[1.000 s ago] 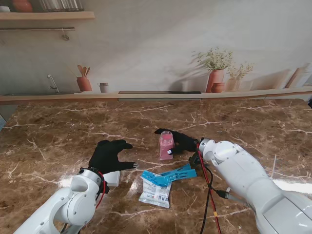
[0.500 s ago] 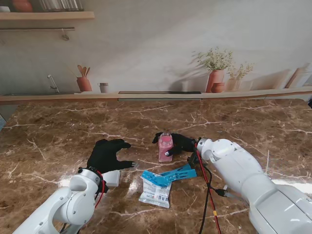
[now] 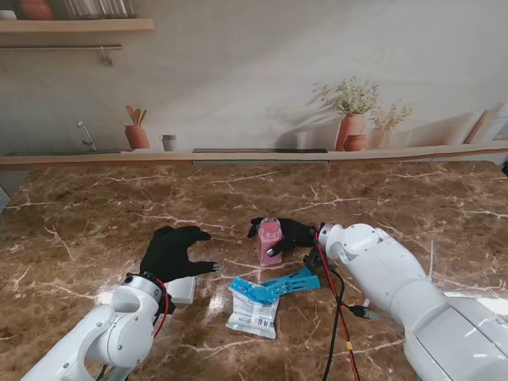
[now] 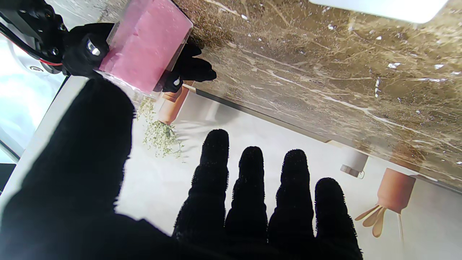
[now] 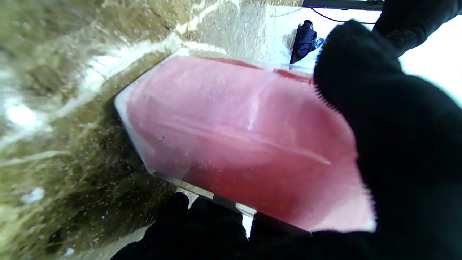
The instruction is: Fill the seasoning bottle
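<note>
Centre frame, black-gloved right hand (image 3: 292, 233) is open around a clear, square-sided pink seasoning bottle (image 3: 270, 240); left hand (image 3: 172, 252) spread flat, lower left.

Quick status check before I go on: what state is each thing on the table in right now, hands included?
Bottle: upright on the table, pink inside, not yet gripped.
Right hand: open around the bottle, not yet gripping it.
Left hand: open, fingers spread, holding nothing.
Sachet: lying flat, nearer to me than the bottle, not held.
Blue tool: lying flat, one end over the sachet, not held.
White block: on the table beside the left wrist.
</note>
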Tool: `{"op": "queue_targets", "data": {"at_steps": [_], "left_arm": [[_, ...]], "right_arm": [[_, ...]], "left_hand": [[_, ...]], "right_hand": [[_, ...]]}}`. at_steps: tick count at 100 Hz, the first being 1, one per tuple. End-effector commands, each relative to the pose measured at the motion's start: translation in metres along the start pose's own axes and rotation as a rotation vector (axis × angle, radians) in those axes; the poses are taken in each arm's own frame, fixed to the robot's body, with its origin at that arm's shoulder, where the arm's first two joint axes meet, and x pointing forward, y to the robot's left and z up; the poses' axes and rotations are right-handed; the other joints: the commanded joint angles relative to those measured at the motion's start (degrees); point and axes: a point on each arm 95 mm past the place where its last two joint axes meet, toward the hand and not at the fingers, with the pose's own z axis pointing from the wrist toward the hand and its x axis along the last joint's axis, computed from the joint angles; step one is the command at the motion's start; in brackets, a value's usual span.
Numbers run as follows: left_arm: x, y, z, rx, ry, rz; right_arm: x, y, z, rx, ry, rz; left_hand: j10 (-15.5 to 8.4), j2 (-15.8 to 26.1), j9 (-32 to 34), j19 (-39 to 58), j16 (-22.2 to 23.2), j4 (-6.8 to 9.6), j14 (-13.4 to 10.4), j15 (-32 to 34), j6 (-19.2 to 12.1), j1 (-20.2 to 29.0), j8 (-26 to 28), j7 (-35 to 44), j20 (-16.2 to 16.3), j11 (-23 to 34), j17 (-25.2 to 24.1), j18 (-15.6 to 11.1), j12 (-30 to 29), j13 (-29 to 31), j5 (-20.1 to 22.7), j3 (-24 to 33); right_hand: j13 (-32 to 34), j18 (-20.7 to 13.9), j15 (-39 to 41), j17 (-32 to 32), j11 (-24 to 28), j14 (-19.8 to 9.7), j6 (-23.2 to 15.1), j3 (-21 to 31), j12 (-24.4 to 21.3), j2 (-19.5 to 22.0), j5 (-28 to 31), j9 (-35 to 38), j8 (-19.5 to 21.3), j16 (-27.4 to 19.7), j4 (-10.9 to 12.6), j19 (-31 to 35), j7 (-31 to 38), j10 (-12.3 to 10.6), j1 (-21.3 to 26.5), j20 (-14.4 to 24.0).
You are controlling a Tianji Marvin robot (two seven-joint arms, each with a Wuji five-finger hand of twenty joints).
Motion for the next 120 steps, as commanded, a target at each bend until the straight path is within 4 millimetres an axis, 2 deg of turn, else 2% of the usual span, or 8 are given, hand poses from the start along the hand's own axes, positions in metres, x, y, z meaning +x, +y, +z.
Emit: {"op": "queue_targets", "data": {"at_steps": [1,33,53,81,101,120], "left_arm": [[0.0,0.003,-0.002,-0.004,-0.006,-0.005],[-0.002,0.003,-0.003,0.006,-0.007,-0.009],[-0.002,0.003,-0.003,0.008,-0.008,-0.011],[-0.002,0.003,-0.004,0.009,-0.01,-0.012],[-0.002,0.002,-0.004,0.011,-0.009,-0.009],[-0.003,0.001,-0.004,0.01,-0.012,-0.006]], "right_arm": [[-0.029,-0.03,-0.002,0.073,-0.075,0.044],[-0.036,-0.037,-0.001,0.093,-0.104,0.044],[-0.041,-0.039,-0.002,0.08,-0.106,0.081],[-0.045,-0.041,-0.002,0.05,-0.098,0.095],[-0.045,-0.044,0.0,0.053,-0.095,0.097],[-0.048,-0.048,0.0,0.062,-0.103,0.102]], "left_hand": [[-0.19,1.68,-0.19,-1.74,-0.73,1.0,-2.41,-1.26,0.02,-0.76,0.11,0.16,0.83,-0.89,-0.26,-2.15,-0.68,-1.74,1.69,0.45],[-0.17,1.85,0.1,-1.7,-0.68,0.97,-2.28,-1.13,-0.04,-0.5,0.2,0.34,1.47,-0.79,-0.19,-2.21,-0.63,-1.44,1.9,0.43],[-0.08,1.98,0.17,-1.83,-0.66,0.96,-2.28,-1.08,-0.08,-0.54,0.29,0.51,1.61,-0.76,-0.17,-2.27,-0.61,-1.34,1.95,0.47],[-0.01,2.06,0.23,-1.78,-0.66,0.94,-2.25,-1.05,-0.07,-0.51,0.3,0.53,1.87,-0.76,-0.18,-2.24,-0.6,-1.34,2.0,0.53],[-0.12,2.24,0.35,-1.76,-0.66,0.92,-2.18,-1.02,-0.01,-0.53,0.29,0.53,1.99,-0.76,-0.14,-2.25,-0.6,-1.31,2.07,0.52],[-0.04,2.27,0.33,-1.77,-0.68,0.93,-2.21,-1.02,0.02,-0.36,0.26,0.46,2.07,-0.78,-0.16,-2.27,-0.61,-1.36,2.03,0.47]], "right_hand": [[-0.34,13.2,-0.14,1.65,-0.09,7.87,-1.01,2.7,-1.02,5.69,5.78,-0.22,-0.18,-1.51,1.4,3.41,5.92,0.05,2.39,3.33],[-0.32,13.37,-0.04,1.93,0.2,7.97,-0.28,3.26,-1.17,4.63,4.54,-0.25,-0.51,-1.81,1.42,3.5,6.04,0.53,2.87,3.58],[-0.36,13.65,-0.01,2.26,-1.37,8.29,2.37,4.72,-1.76,2.58,-4.95,-0.72,-4.36,-1.84,1.22,3.62,-1.93,1.53,3.18,3.84],[-0.29,13.79,0.18,2.5,-0.4,7.98,0.04,4.98,-1.15,2.24,-0.42,-0.26,-4.07,-1.34,1.19,4.18,0.73,0.88,3.32,4.37],[-0.32,13.84,0.1,2.56,0.03,8.03,0.19,5.19,-1.2,2.18,0.78,-0.28,-3.09,-1.11,1.13,4.16,2.97,0.86,3.07,4.47],[-0.28,13.7,0.08,2.51,0.53,7.81,-0.97,4.34,-1.2,4.18,3.6,-0.08,-2.19,-1.12,1.28,4.16,5.11,0.27,3.55,4.59]]}}
